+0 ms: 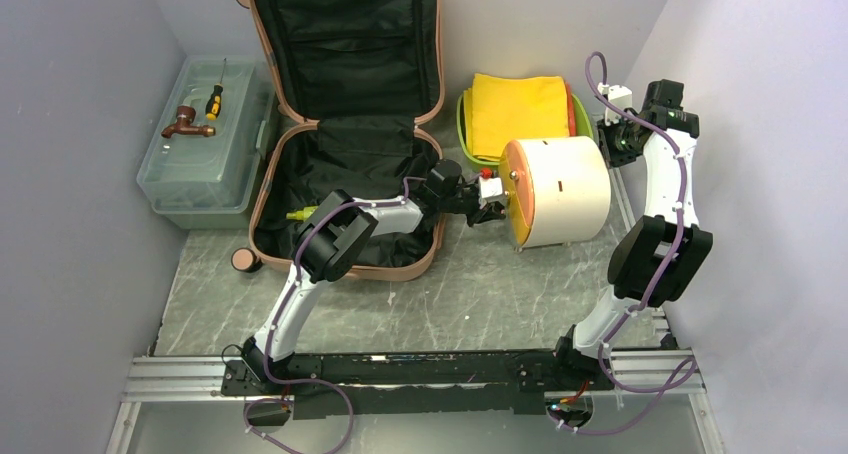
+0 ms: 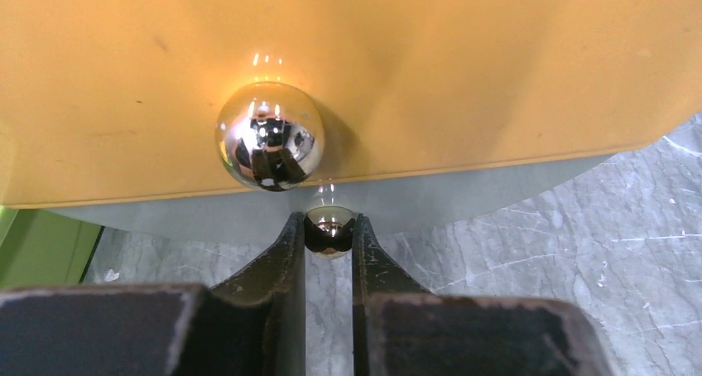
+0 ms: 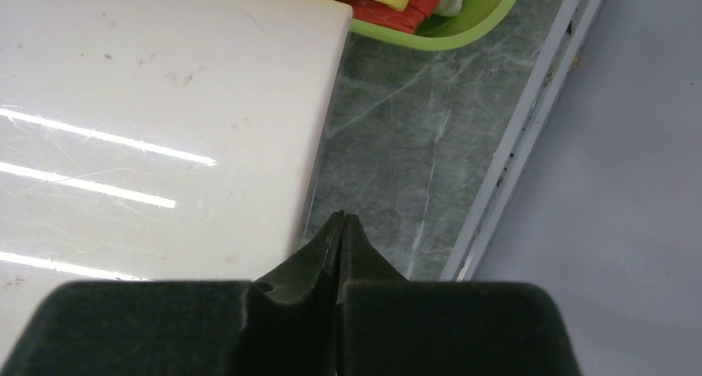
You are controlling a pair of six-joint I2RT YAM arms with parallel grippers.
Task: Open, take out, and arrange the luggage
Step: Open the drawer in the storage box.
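The luggage (image 1: 345, 34) is standing open in the upper centre-left of the top view, its salmon-pink lid half leaning upright against the back wall and its lower half lying flat on the grey marbled surface (image 1: 470, 294), black lining showing in both; a small yellow-green thing (image 1: 298, 214) is lying in the lower half (mostly hidden by the left arm, so it cannot be named). At the left, a translucent toolbox (image 1: 190, 189) is carrying a screwdriver (image 1: 214, 101) and a brown tap (image 1: 186, 126) on its lid. At the upper right of centre, a lime green tray (image 1: 463, 124) is holding a folded yellow cloth (image 1: 520, 109) over something red. A white drawer cabinet with an orange front is standing upright in front of the tray. The left fingers (image 2: 286, 260) are pinching a small chrome knob (image 2: 329, 225) just below a larger chrome ball (image 2: 269, 136) on the orange front. The right fingers (image 3: 319, 268) are pressing tip to tip, holding nothing, beside the cabinet's white wall.
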